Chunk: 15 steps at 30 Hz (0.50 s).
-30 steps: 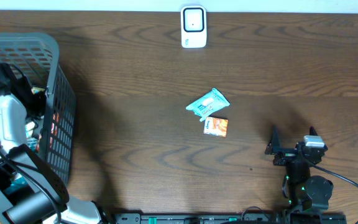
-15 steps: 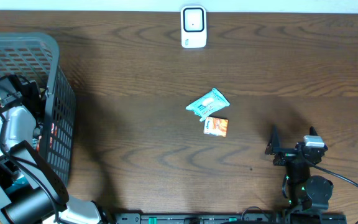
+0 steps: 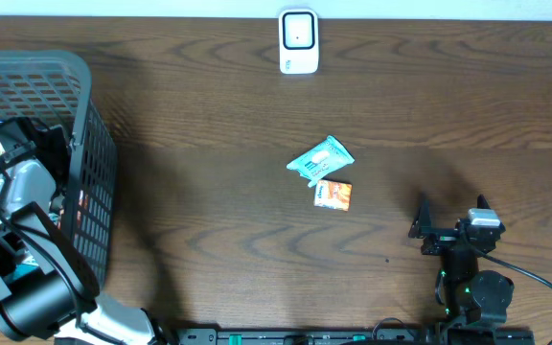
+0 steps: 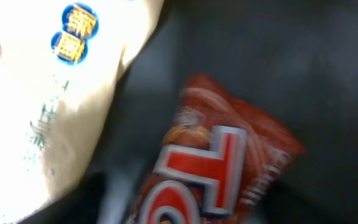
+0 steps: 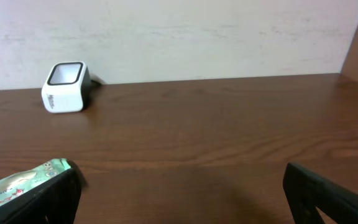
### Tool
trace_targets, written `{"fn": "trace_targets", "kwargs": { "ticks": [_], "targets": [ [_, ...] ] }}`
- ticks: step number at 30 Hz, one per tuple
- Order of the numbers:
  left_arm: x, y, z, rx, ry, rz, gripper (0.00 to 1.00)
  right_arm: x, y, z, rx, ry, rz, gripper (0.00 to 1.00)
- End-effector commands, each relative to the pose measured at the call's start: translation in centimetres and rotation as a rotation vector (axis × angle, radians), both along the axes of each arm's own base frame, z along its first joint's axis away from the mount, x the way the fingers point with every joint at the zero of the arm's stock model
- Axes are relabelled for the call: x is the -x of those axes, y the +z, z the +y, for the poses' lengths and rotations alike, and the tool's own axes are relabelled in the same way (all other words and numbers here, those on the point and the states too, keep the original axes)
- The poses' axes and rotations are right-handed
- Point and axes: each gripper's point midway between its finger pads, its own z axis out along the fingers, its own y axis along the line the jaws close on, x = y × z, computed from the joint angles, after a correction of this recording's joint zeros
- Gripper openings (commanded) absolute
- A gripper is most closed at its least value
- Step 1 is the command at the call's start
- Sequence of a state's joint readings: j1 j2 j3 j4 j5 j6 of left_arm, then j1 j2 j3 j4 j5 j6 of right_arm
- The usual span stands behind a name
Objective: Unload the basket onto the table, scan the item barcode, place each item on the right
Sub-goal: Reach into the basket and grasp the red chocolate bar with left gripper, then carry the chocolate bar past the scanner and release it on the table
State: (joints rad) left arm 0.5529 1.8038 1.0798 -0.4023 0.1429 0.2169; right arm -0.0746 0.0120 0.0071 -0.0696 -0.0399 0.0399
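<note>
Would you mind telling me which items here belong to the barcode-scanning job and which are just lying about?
Job in hand: barcode scanner; basket; red snack packet and white packet, apparently in it, awaiting scanning.
Lying about, for now: teal packet; orange packet, both on the table.

White barcode scanner (image 3: 298, 41) stands upright at the far edge of the table (image 3: 209, 115). Teal packet (image 3: 320, 159) and small orange packet (image 3: 333, 195) lie flat mid-table, just beside each other. Red snack bag (image 4: 219, 168) lies tilted inside the grey basket (image 3: 99, 172), next to a white bag (image 4: 48, 93).
</note>
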Motion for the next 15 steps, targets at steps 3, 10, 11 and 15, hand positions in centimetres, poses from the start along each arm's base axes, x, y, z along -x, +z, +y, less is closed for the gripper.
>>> {"fn": "trace_targets", "kwargs": {
  "ticks": [3,10,11,15],
  "targets": [
    [3.5,-5.7,-2.7,0.146,0.022,0.175,0.09,0.0,0.0,-0.2,0.015,-0.007,-0.001,0.99],
    [1.6,-2.7,-1.3,0.111,0.068,0.092,0.07,0.0,0.0,-0.2,0.015,-0.007,-0.001,0.99],
    [0.8,-1.3,-0.8,0.100,0.096,0.056,0.07,0.0,0.0,-0.2,0.015,-0.007,-0.001,0.99],
    [-2.2,6.3,1.6,0.021,0.157,-0.131,0.07,0.0,0.0,-0.2,0.015,-0.007,-0.001,0.99]
  ]
}}
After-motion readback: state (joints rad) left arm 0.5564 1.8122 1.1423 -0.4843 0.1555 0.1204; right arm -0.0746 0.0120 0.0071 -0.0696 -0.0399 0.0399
